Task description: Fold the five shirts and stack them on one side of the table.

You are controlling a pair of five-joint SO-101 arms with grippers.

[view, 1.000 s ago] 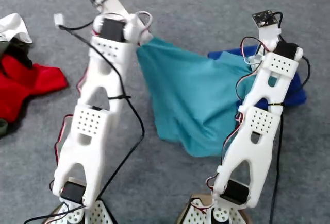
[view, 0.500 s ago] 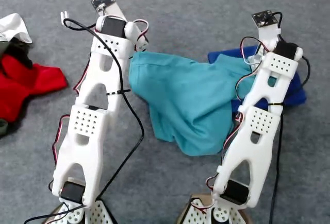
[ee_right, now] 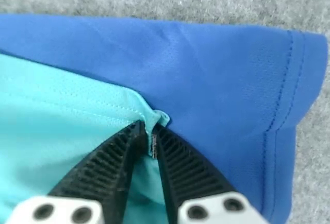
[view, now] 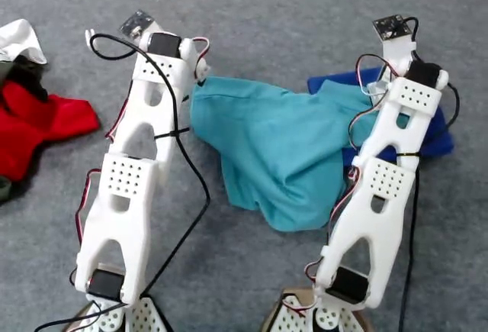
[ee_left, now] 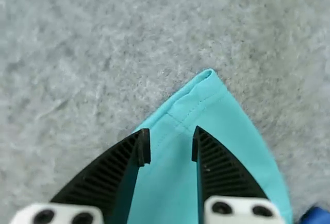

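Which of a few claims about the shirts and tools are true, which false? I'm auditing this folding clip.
The left tool is open over a corner of the teal shirt. True.
The right tool is open and holds nothing. False: it is shut on the teal shirt's edge.
The teal shirt partly overlaps the blue shirt. True.
The red shirt is stacked on the blue shirt. False: it lies loose, well apart from it.

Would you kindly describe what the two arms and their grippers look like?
Both the left arm and the right arm have white shells with grids of small holes, black servo motors, and thin red, white and black wires. A black cable loops along the left arm. The left gripper and right gripper have black ribbed fingers on white bases.
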